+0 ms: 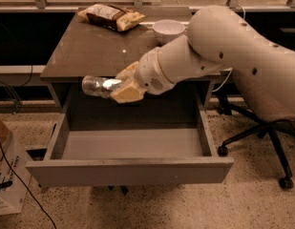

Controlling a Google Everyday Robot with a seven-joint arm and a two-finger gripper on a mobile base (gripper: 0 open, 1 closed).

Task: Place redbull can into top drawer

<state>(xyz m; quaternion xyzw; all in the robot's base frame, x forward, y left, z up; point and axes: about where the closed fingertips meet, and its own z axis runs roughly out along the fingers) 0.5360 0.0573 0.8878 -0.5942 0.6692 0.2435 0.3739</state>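
Count one redbull can [97,86], one snack bag [111,17], one white bowl [168,31] and one top drawer [130,171]. You will find the gripper [122,84] just off the front edge of the bench [89,51], left of centre, clenched on the can. The can lies horizontal in the air above the open drawer, which shows only its grey floor. The bag lies at the back-left corner. The bowl stands near the back edge, right of centre.

Your gripper [120,87], gripping the can [96,86], hangs by the table [89,51] edge above the open drawer [128,170]; its walls bound your way down.
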